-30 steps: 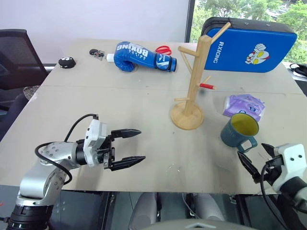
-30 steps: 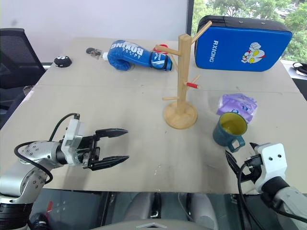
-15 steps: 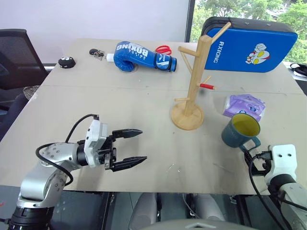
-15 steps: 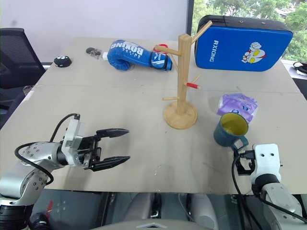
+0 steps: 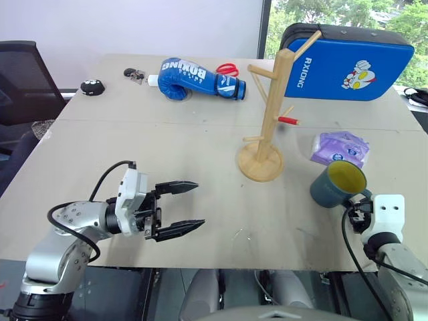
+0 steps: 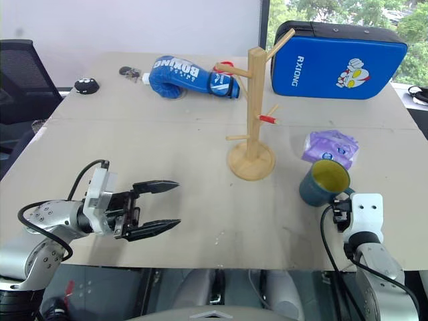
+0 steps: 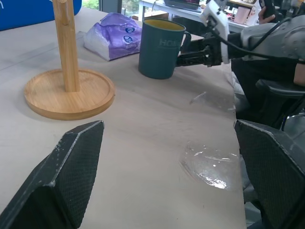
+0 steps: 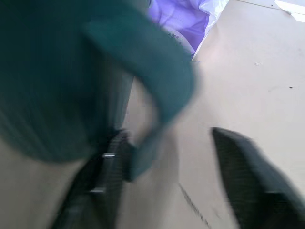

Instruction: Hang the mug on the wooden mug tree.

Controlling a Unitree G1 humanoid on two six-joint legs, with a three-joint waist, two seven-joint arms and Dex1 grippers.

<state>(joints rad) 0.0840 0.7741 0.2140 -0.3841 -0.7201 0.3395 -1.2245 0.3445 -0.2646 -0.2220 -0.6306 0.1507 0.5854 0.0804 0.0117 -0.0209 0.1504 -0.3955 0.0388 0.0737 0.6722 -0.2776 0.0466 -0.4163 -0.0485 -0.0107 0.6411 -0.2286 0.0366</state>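
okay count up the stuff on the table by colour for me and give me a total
Blue: 3, boxing glove, kick pad, mug
Wood: 1, mug tree
Purple: 1, tissue pack
Red: 1, scissors
Black: 2, round toy, keys
Total: 8

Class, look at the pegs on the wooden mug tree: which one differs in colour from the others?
The short peg with the red tip, on the light wooden mug tree, pointing toward the purple packet; the other pegs are plain wood.

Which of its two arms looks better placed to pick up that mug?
The right one, probably. The right gripper is already at the mug, its jaws around the handle. The left gripper hovers open far across the table, with open table between it and the mug.
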